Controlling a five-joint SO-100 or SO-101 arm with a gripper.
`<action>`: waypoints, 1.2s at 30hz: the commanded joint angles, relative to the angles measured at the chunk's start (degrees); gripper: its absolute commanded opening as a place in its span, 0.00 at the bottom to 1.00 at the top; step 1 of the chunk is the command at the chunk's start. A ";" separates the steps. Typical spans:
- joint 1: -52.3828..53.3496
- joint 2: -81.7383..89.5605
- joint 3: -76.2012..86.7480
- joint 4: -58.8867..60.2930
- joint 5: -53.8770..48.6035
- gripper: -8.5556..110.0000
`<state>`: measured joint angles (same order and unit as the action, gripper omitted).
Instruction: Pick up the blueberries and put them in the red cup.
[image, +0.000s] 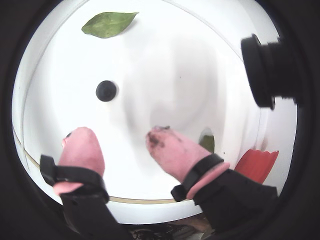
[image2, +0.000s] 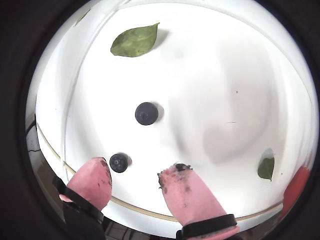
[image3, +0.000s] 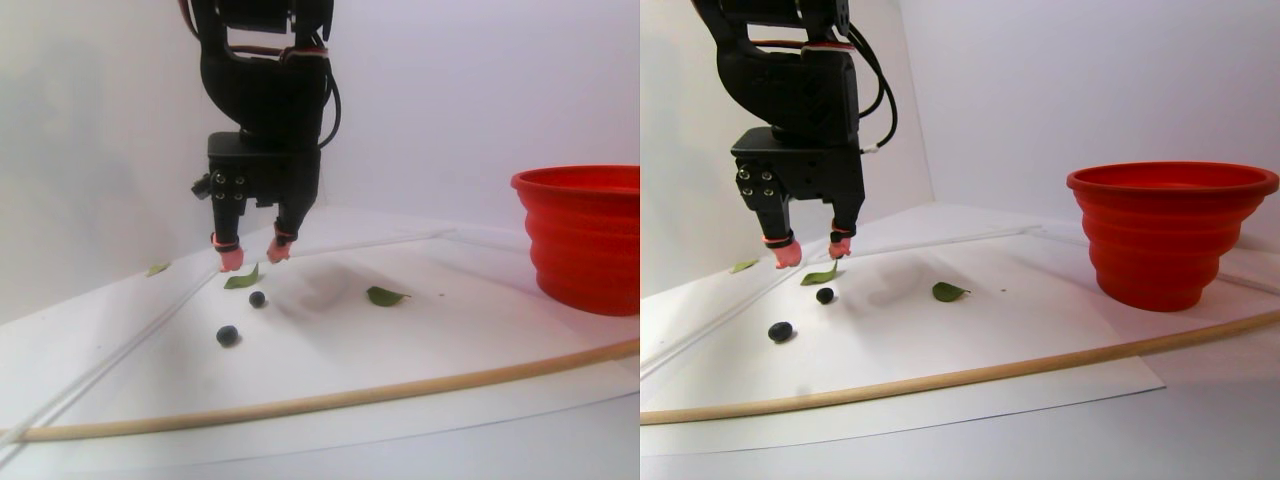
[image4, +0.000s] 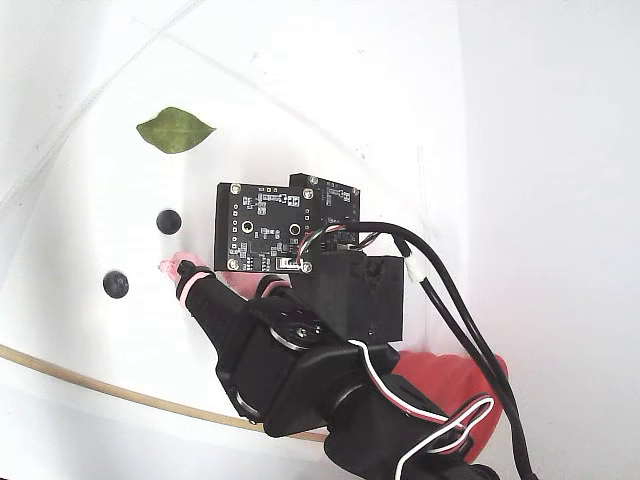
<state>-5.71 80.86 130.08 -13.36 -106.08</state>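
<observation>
White sheet (image3: 420, 340), blueberries (image2: 146, 113) below end effector (image2: 134, 181)

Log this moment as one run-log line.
gripper: open, empty, raised above sheet | blueberries: two on white sheet, not yet picked | red cup: upright, off to the right in stereo pair view | leaves: untouched

Two blueberries (image3: 257, 299) (image3: 228, 336) lie on the white worktop (image3: 400, 350). Three green leaves (image3: 243, 279) (image3: 384, 296) (image3: 156, 268) show in the stereo pair view. There is one red cup (image3: 585, 238), one long wooden stick (image3: 330, 401), and one hand (image3: 250, 256) with two pink fingertips (image2: 92, 182).
</observation>
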 joint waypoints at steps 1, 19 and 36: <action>-1.49 -0.35 -3.16 -2.55 -0.62 0.24; -2.99 -7.47 -5.63 -9.58 -2.37 0.24; -2.55 -14.77 -9.14 -14.94 -4.31 0.24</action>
<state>-7.21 65.57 122.96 -26.63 -109.51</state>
